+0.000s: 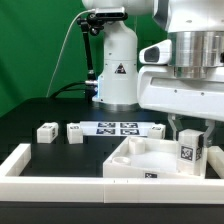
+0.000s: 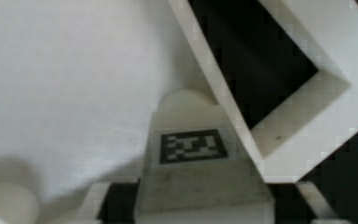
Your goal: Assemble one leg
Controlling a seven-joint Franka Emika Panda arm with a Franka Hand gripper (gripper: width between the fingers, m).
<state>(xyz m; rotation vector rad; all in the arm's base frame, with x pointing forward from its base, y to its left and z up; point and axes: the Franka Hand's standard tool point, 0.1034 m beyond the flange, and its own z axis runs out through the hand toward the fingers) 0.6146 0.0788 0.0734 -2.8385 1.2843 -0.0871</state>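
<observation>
My gripper [image 1: 190, 134] is shut on a leg [image 1: 191, 151], a short white post with a black-and-white tag on its side. It holds the leg upright over the right corner of the large flat white tray-like piece [image 1: 136, 153]. In the wrist view the leg [image 2: 194, 146] stands between my gripper's [image 2: 204, 206] dark pads, with the tray piece's white surface [image 2: 69, 80] below it. I cannot tell whether the leg's foot touches the piece. Two more legs [image 1: 46, 131] [image 1: 75, 131] lie on the black table at the exterior view's left.
The marker board [image 1: 118, 128] lies behind the tray piece, with another small white block [image 1: 155, 129] at its right end. A low white wall [image 1: 22, 163] runs along the front left. The robot's white base [image 1: 115, 65] stands at the back.
</observation>
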